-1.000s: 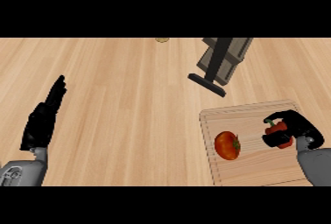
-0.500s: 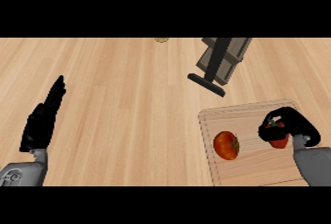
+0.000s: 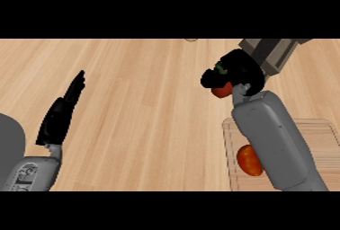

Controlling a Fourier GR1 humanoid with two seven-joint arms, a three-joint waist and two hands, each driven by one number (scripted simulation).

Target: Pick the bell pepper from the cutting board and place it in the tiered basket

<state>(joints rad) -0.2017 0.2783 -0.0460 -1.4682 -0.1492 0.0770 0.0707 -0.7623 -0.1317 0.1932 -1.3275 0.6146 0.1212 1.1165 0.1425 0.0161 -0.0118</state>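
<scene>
Head view, transfer phase. The bell pepper (image 3: 221,91) is off the cutting board (image 3: 324,134) and sits in the upper right of the frame, inside the right hand (image 3: 234,74). The hand's fingers are curled round it, so only a red patch below the fingers and a fleck of green stem above them show. One second ago the same pepper lay on the right part of the board with the hand closing over it. It has since been lifted and carried up the frame, and nothing shows it touching either the board or the bench (image 3: 146,90).

The hand lies just beside the near corner of the tiered basket (image 3: 272,51), the grey frame at the top right edge. Whether the pepper is already above a tier cannot be told, since the hand hides the gap. The pick step thus appears complete. What remains, by this reading, is a short advance over the basket rim and a release.

The grey right forearm (image 3: 272,139) runs down to the lower right and crosses the board. A red-orange fruit (image 3: 248,161) remains on the board against the forearm's left side, where it lay before.

The left hand (image 3: 61,117) rests at the left of the frame with its fingers straight and together, holding nothing.
</scene>
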